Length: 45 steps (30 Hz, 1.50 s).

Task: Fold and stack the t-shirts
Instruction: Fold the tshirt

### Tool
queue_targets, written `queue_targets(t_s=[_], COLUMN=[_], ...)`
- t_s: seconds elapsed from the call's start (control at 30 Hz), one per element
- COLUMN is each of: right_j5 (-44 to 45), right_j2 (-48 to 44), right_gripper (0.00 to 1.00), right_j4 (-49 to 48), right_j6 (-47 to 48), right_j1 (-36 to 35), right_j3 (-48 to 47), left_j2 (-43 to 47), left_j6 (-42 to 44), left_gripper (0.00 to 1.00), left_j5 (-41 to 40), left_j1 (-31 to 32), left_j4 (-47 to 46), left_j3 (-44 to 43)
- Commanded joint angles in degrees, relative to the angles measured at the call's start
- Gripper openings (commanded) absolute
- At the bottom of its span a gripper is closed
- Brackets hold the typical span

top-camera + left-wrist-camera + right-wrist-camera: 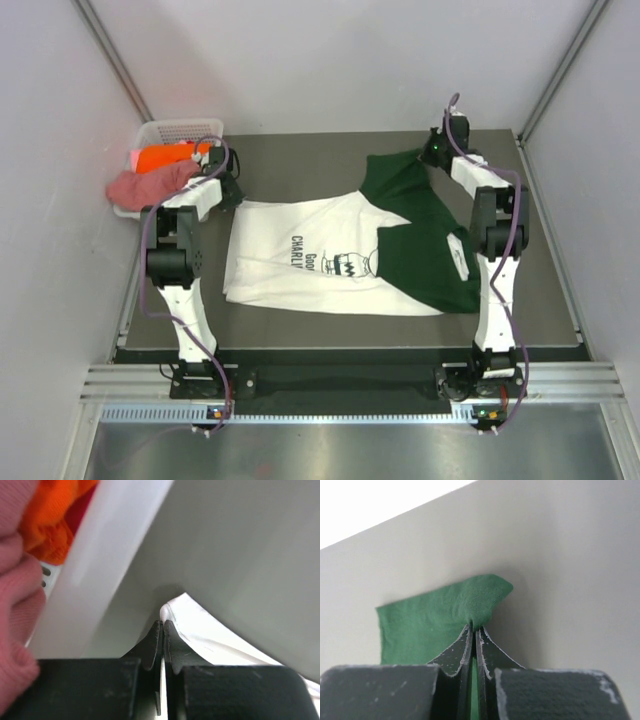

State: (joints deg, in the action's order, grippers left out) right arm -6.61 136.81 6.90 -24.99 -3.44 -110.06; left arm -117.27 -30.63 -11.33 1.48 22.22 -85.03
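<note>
A white t-shirt (310, 260) with dark green sleeves and a black print lies spread on the dark mat (300, 165). My left gripper (228, 190) is shut on its white hem corner at the shirt's far left. In the left wrist view, white cloth (210, 635) runs out from between the closed left gripper (163, 625). My right gripper (432, 152) is shut on the tip of the far green sleeve (395, 180). In the right wrist view, green cloth (435, 625) is pinched in the right gripper (474, 628). An orange t-shirt (165, 158) and a pink t-shirt (145, 185) lie bunched in the basket.
The white lattice basket (170, 128) stands at the mat's far left corner, just beyond my left gripper; its wall (100, 555) fills the left wrist view beside orange cloth (50, 515) and pink cloth (15, 605). White walls enclose the table on three sides.
</note>
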Motion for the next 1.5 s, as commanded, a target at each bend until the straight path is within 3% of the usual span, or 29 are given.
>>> queue_targets(t_s=[0.0,0.37,0.43,0.6,0.83,1.0,1.13,1.17,1.23,1.33,1.47], right_j5=[0.5,-2.5,-2.7,-3.3,-4.1,-4.5,-4.5,-4.5,-4.5,-4.7,-4.6], right_j2=[-5.0,-4.3,-4.3,-3.8,-3.4,-3.5,-3.9,-4.0,-4.4,-5.0,-6.9], right_gripper=[0.0,0.0,0.0,0.0,0.0,0.0,0.0,0.0,0.0,0.0,0.0], right_j4=[-1.5,-0.3,-0.7,-1.1,-1.4,-1.2,-1.1,-1.1,-0.9,-0.8,-0.7], right_j6=[-0.8,-2.0,-1.8,-1.7,-1.7,-1.6,-1.6,-1.6,-1.6,-1.6,-1.7], right_j1=[2.1,3.0,3.0,3.0,3.0,3.0,2.9,3.1,2.9,3.0,3.0], right_j3=[-5.2,-7.2,-6.7,-6.4,-6.4,-6.0,-5.9,-5.7,-5.7,-5.5,-4.6], left_j2=[-0.5,-3.0,-3.0,-3.2,-4.2,-5.9,-6.5,-6.7,-6.7,-5.6,-3.4], left_j6=[-1.2,-0.7,-0.7,-0.5,0.0,0.5,1.3,1.4,1.5,1.6,2.6], left_gripper=[0.0,0.01,0.08,0.46,0.58,0.53,0.32,0.22,0.18,0.01,0.0], left_j5=[-2.4,0.0,0.4,0.3,1.2,2.3,3.1,3.1,2.7,2.2,0.5], left_j1=[-1.1,-1.1,-1.0,-1.0,-1.0,-1.1,-1.0,-0.9,-0.9,-0.9,-0.4], left_j4=[-3.6,-4.2,-4.2,-3.9,-3.8,-2.1,-1.2,-0.7,-0.4,-0.9,-1.2], left_j3=[-2.2,-3.6,-3.6,-3.9,-4.9,-5.8,-6.0,-6.4,-6.2,-5.7,-5.8])
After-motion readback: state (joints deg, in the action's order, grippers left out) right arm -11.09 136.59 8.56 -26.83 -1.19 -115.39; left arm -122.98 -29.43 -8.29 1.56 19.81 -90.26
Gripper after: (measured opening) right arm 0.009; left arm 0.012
